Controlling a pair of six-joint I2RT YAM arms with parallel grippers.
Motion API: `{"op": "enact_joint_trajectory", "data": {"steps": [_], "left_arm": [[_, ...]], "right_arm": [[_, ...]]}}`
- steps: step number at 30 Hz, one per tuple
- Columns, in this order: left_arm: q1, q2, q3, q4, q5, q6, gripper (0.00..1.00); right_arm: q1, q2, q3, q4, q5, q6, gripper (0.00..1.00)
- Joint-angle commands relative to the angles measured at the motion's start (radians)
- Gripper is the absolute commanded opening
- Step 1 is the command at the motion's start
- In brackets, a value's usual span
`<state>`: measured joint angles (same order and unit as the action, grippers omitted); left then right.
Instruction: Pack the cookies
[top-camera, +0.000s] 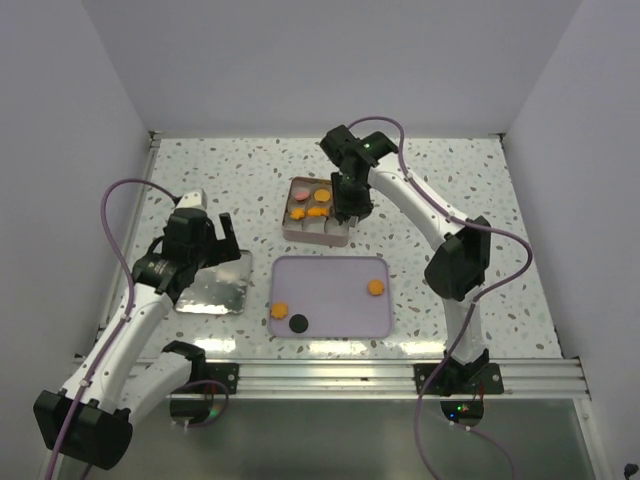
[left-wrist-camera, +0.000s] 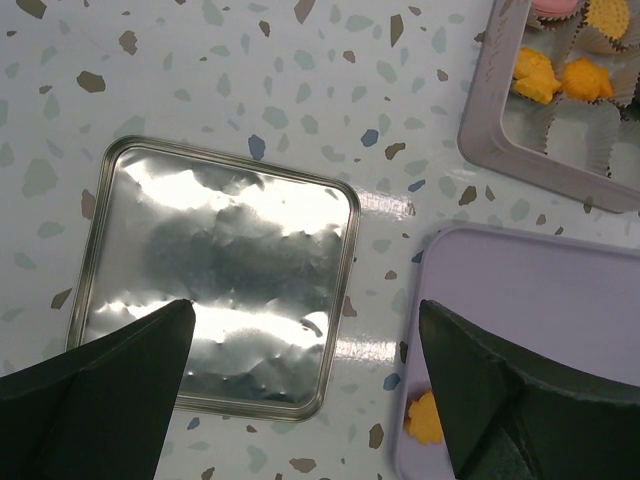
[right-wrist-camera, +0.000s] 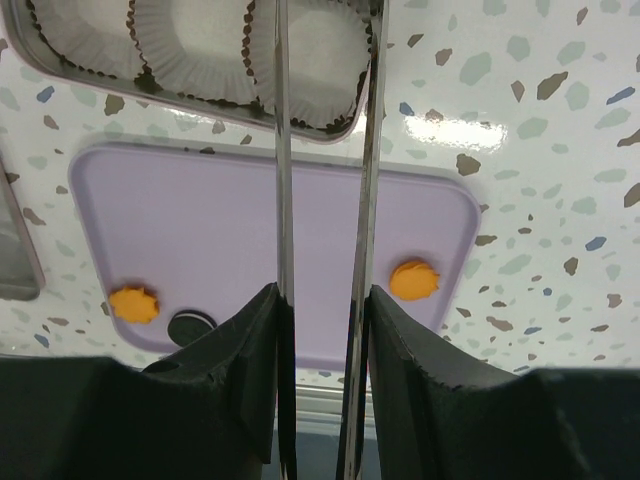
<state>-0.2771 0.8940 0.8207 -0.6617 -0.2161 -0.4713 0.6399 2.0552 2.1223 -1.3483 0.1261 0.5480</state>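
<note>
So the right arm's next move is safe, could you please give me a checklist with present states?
1. Left gripper open and empty: ok.
2. Right gripper holding tongs: ok.
3. Their tips empty: cannot tell, out of view.
4. Free cups in tin: ok.
5. Tray cleared: not ok, three cookies on it.
6. Lid off the tin: ok.

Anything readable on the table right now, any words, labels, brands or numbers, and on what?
None: no words, marks or numbers show on the tin, the shiny metal square, the lavender tray or the cookies.
The black cookie has a face too small to read.
</note>
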Motion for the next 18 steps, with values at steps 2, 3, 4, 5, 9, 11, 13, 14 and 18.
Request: {"op": "enact_joint_trajectory", "data": {"steps": [2, 3, 4, 5, 9, 11, 13, 14, 18], "left_arm": [[-0.004, 0.006, 0.008, 0.017, -0.011, -0.009, 1.00], [-0.004, 0.008, 0.008, 0.019, -0.011, -0.009, 1.00], [-0.004, 0.008, 0.008, 0.017, -0.011, -0.009, 1.00], [-0.004, 0.010, 0.006, 0.019, -0.009, -0.010, 1.00], [-0.004, 0.014, 0.008, 0.017, -0.008, -0.009, 1.00], [-0.002, 0.014, 0.008, 0.019, -0.005, -0.007, 1.00], [-0.001, 0.017, 0.006, 0.019, -0.003, -0.004, 1.00], [-0.002, 0.017, 0.008, 0.019, -0.002, -0.004, 1.00], [-0.002, 0.014, 0.008, 0.019, 0.001, -0.004, 1.00]], "right_arm": [[-0.025, 0.008, 0.073, -0.049, -0.014, -0.029, 0.40], [-0.028, 0.010, 0.077, -0.052, -0.016, -0.030, 0.41], [-0.029, 0.014, 0.083, -0.054, -0.014, -0.030, 0.41], [-0.031, 0.014, 0.090, -0.057, -0.017, -0.031, 0.42], [-0.032, 0.011, 0.100, -0.063, -0.019, -0.031, 0.45], [-0.034, 0.002, 0.099, -0.064, -0.019, -0.030, 0.45], [-0.034, -0.004, 0.093, -0.064, -0.017, -0.026, 0.45], [-0.032, -0.013, 0.091, -0.066, -0.017, -0.025, 0.45], [-0.034, -0.046, 0.064, -0.060, -0.023, -0.019, 0.46]]}}
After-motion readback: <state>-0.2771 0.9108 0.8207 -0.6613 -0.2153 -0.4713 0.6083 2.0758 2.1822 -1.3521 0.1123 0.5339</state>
